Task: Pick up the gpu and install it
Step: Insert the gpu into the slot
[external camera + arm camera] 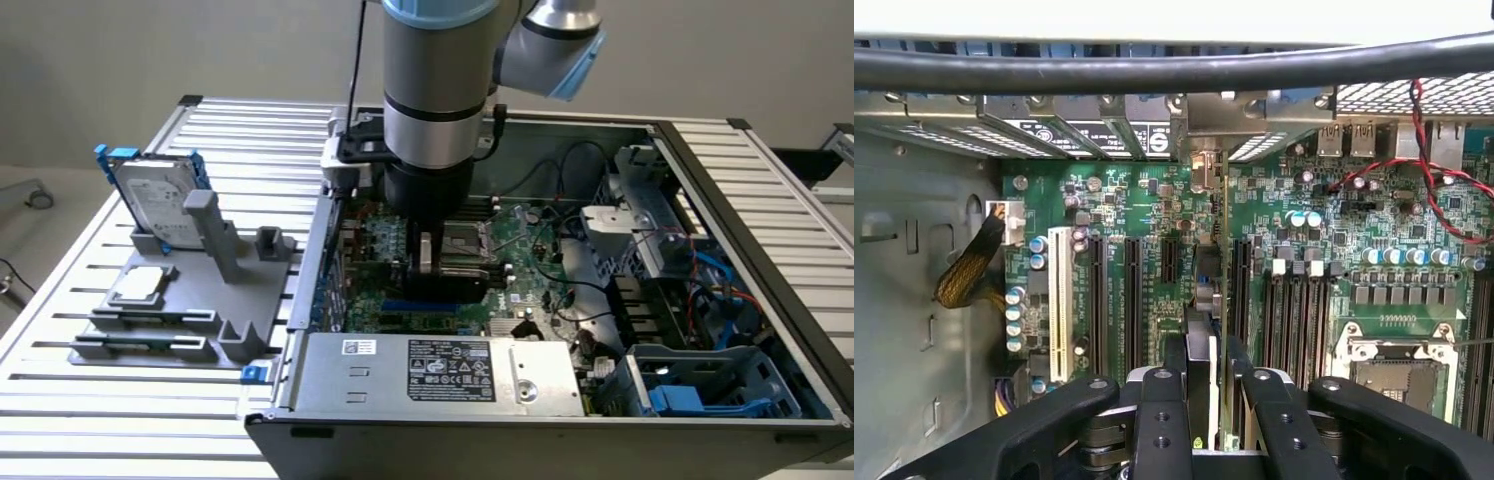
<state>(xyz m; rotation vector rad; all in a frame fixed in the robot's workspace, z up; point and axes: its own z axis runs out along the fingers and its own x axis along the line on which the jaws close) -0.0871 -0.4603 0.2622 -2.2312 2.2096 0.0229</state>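
Tool (1209, 425) is down inside the computer case (467, 450), clenched on the gpu (1206, 300). The card sits edge-on between the fingers (1159, 410) and runs ahead of the tool toward the rear wall. Its silver bracket (1204, 165) is close to the slot openings there. You cannot tell whether the edge connector has entered a slot.

Risks, as judged from here:
- Black expansion slots (1099, 300) lie close on either side beneath the tool. A small sideways offset lands the card's edge on a slot wall or the motherboard (1144, 200). Pressing then could bend the card or scrape the board.
- If the bracket catches the rear frame, the card tilts and only one end seats.
- The grip is on a slim shroud, so push force could slide the card in the fingers.
- Black cable (1154, 65) crosses near the tool. Watch for a snag.
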